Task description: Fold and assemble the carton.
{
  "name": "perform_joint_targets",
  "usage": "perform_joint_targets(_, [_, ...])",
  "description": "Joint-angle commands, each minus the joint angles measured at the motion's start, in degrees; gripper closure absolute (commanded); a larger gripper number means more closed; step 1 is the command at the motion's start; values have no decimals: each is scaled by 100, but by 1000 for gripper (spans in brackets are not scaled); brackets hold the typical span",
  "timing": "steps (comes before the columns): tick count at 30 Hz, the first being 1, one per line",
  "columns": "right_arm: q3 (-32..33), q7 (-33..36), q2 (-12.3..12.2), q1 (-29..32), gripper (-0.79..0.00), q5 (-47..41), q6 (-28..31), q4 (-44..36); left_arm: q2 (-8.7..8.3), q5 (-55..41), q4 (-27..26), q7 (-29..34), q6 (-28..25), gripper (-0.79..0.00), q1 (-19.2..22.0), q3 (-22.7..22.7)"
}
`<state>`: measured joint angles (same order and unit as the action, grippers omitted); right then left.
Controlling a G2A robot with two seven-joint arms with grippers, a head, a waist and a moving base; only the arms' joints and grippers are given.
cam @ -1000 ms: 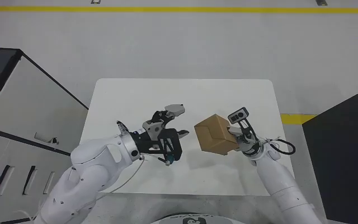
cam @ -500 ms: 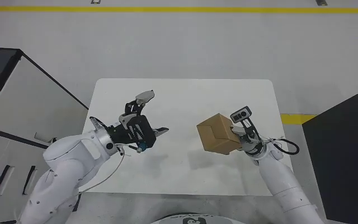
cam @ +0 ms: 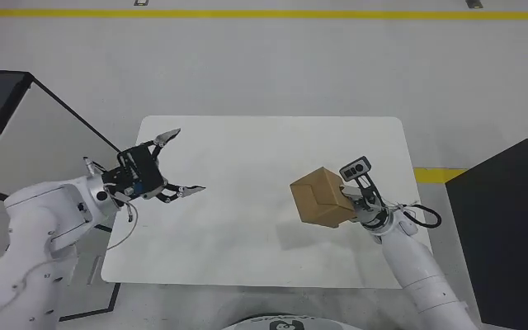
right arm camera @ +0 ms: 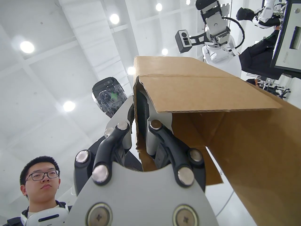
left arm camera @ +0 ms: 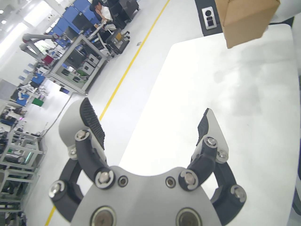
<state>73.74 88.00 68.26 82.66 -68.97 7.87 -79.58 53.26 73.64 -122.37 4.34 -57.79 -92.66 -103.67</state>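
Corrugated brown cardboard makes up the single carton [cam: 320, 196] on this job. I find it held tilted and clear of the white table [cam: 272, 140], over the table's right half, with its shadow on the surface beneath. The right gripper [right arm camera: 137, 109] is closed tight on one side wall, one finger inside the box and one outside, close to a corner crease. In the right wrist view one flap is folded across the near end while the interior stays visible beneath it, so I judge that end not yet closed. The faces seen in the left wrist view [left arm camera: 244, 10] look squared and shut. The left gripper [cam: 188, 161] sits over the table's left edge, well apart from the carton, jaws spread wide and holding nothing. My assessment is that the carton is light and stiff across its panels, but it hinges freely at the creases and would dent under a hard pinch. The surface should give rubber pads good friction. A second hold is best taken on a flap's free edge or a wall near a corner, not mid-panel. Count: one carton, two grippers, one table.
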Motion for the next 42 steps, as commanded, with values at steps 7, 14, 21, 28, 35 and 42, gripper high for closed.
perform_joint_targets(7, [0,0,0,0,0,0,0,0,-264,-1318,309,-28,-21,-785,-263,-404])
perform_joint_targets(14, [0,0,0,0,0,0,0,0,-295,-1314,320,32,-21,-785,-286,-430])
perform_joint_targets(21, [668,-529,-263,-340,0,3145,317,-1396,-295,-1314,320,32,-21,-785,-286,-430])
perform_joint_targets(28, [774,-369,-361,-616,0,4534,567,-2312,-295,-1314,320,32,-21,-785,-286,-430])
perform_joint_targets(35, [774,-369,-361,-616,0,4534,567,-2312,-295,-1314,320,32,-21,-785,-286,-430])
perform_joint_targets(42, [707,-212,-507,-1258,0,7589,880,-3169,-295,-1314,320,32,-21,-785,-286,-430])
